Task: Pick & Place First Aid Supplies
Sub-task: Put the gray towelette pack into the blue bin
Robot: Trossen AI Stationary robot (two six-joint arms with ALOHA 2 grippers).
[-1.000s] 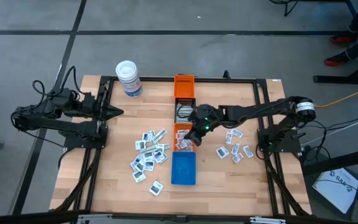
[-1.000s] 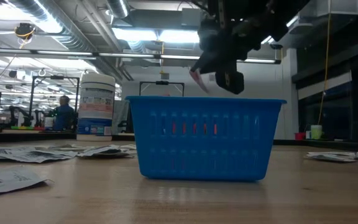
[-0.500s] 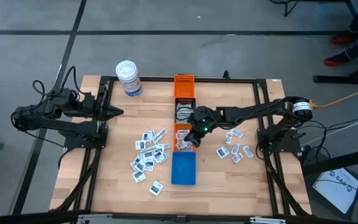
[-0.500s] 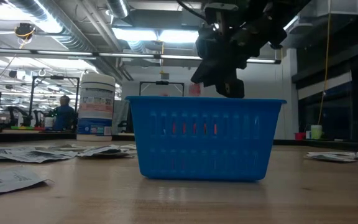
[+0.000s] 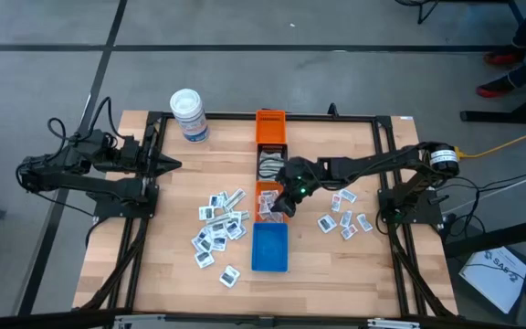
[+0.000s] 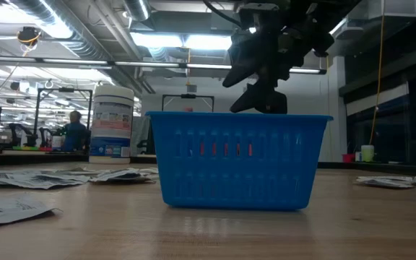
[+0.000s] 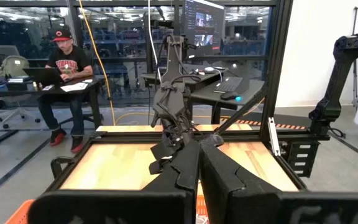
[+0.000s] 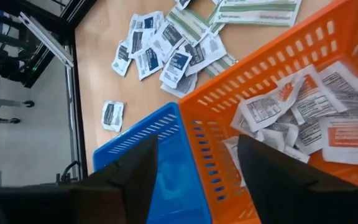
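High view, right pincer [image 5: 281,203] open over orange bin [image 5: 268,199], apparently clear of rim.

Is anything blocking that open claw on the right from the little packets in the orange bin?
Nothing visible does. The right claw hangs open directly above the orange bin, its top uncovered, and the packets lie exposed inside. Only the bin's wall surrounds them.

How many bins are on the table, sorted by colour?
orange bins: 2
black bin: 1
blue bin: 1
Total: 4
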